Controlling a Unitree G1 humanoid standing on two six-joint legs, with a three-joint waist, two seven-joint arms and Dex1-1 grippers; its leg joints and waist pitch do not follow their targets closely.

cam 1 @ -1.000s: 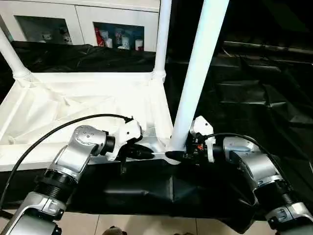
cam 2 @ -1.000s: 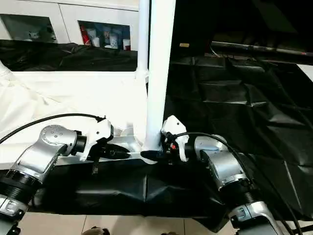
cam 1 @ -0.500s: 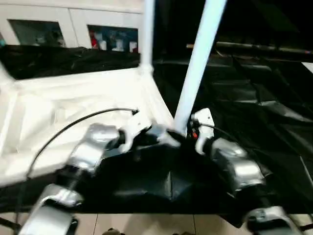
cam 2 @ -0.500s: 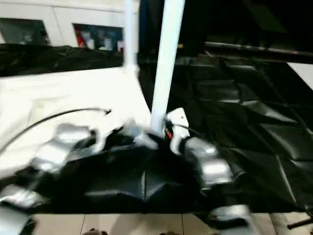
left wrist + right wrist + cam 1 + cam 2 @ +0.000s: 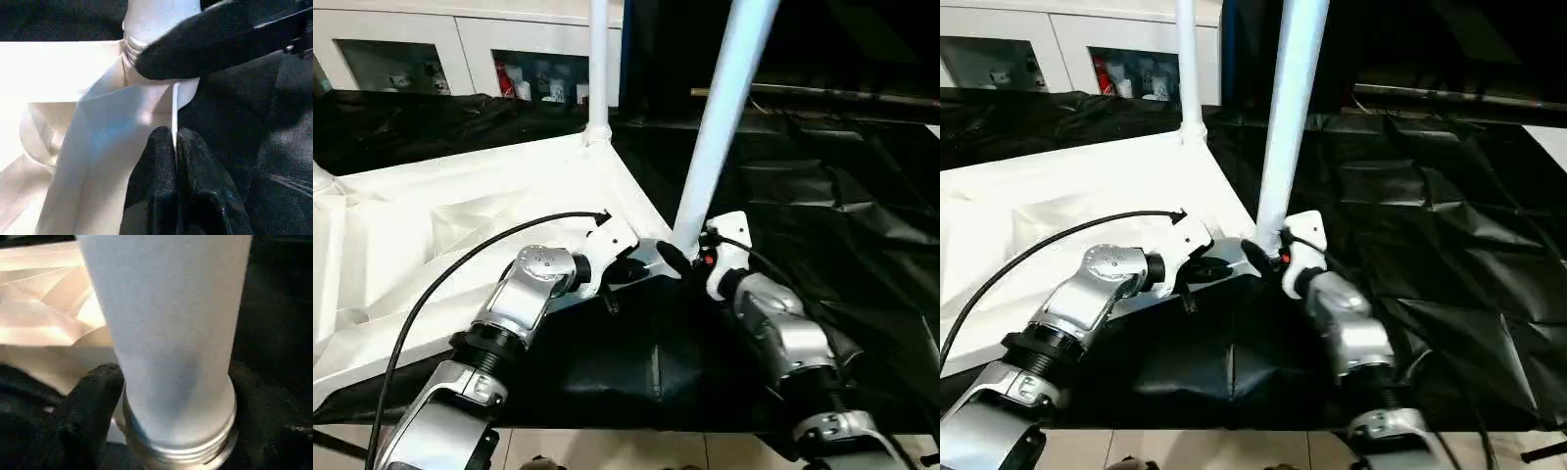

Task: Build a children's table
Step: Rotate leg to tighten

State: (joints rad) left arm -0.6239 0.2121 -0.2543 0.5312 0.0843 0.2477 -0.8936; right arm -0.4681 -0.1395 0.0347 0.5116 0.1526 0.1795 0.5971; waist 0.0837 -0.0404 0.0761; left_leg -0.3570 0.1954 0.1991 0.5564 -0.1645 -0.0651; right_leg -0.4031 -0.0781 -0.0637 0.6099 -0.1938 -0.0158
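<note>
— At the centre of the head view, what sits between the two arms?

— One white leg (image 5: pixel 720 108) of the upturned table top (image 5: pixel 440 230). It rises tilted toward the upper right of the frame, its base in the corner socket nearest the robot. A second leg (image 5: pixel 598 59) stands upright at the far corner, in the upper middle.

— And the grippers?

— The left gripper (image 5: pixel 175 147) is clenched on the thin edge of the top, the rim pinched between its black fingers (image 5: pixel 155 166), just beside that socket. The right gripper (image 5: pixel 674 259) sits at the foot of the tilted leg with a fingertip (image 5: pixel 95 387) against the threaded base (image 5: pixel 181 445). Whether it grips the leg or merely rests there, I cannot tell.

— What lies around them?

— Black sheeting (image 5: pixel 822 206) covers the surface under the top and spreads over the right half of the frame. A white cabinet (image 5: pixel 460 49) with glass-fronted shelves runs along the upper left, small bottles visible inside. A black cable (image 5: pixel 460 264) loops from the left forearm across the white plastic.

— Anything blocking the view?

— The right gripper's body hides part of the socket.
</note>
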